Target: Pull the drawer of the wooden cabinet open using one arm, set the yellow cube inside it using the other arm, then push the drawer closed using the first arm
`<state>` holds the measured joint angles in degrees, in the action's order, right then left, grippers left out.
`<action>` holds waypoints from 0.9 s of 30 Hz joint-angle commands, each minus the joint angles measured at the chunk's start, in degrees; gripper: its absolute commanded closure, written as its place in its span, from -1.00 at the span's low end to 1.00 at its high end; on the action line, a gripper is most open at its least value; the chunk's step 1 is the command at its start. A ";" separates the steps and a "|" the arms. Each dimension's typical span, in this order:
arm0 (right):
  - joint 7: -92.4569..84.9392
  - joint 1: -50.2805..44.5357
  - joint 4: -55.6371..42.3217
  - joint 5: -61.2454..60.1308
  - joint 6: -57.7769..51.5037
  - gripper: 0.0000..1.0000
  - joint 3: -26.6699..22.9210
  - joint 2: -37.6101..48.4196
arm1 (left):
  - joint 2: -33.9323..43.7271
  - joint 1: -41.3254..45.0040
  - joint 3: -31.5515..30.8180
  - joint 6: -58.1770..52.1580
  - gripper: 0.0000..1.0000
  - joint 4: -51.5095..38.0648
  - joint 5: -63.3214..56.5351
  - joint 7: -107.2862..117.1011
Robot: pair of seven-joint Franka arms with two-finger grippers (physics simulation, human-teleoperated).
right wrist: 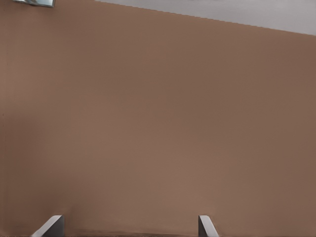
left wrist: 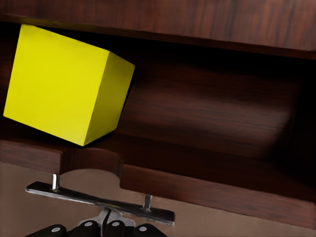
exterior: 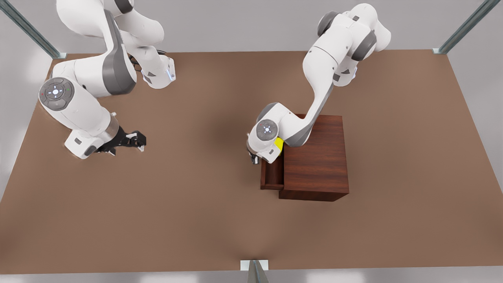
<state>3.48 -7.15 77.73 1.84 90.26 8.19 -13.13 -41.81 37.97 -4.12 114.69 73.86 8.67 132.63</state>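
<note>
The wooden cabinet (exterior: 316, 157) stands right of centre in the front view, its drawer (exterior: 272, 173) pulled partly out toward the front view's left. The yellow cube (exterior: 279, 144) lies inside the drawer near its middle, half hidden by the arm. In the left wrist view the yellow cube (left wrist: 64, 84) sits tilted in the drawer (left wrist: 207, 123), just clear of the cabinet's top. My left gripper (exterior: 253, 159) is shut beside the silver handle (left wrist: 98, 200) of the drawer front. My right gripper (exterior: 141, 143) waits open and holds nothing at the front view's left, its fingertips (right wrist: 49, 224) spread over bare table.
The brown table (exterior: 196, 204) stretches wide around the cabinet. Metal frame posts (exterior: 255, 271) stand at its corners and front edge. The right arm's base and elbow occupy the far left corner of the front view.
</note>
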 commanded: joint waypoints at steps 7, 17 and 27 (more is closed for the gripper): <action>1.70 3.46 -6.28 2.73 -5.62 -1.00 4.20 -2.08 | 1.47 -4.04 0.08 -10.09 0.57 0.50 -0.58 -14.42; -0.58 3.90 -3.55 1.06 -6.50 -1.00 -4.06 3.11 | 1.56 -5.10 0.60 -12.38 0.57 0.67 -0.58 -21.10; 0.65 3.20 -3.82 1.06 -7.38 -1.00 -2.92 3.11 | 2.08 -5.27 -0.36 -13.61 -1.00 -0.12 0.03 -19.36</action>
<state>3.42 -3.79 73.96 3.02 83.58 4.99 -10.18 -39.88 32.46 -4.54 101.83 73.71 8.29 117.51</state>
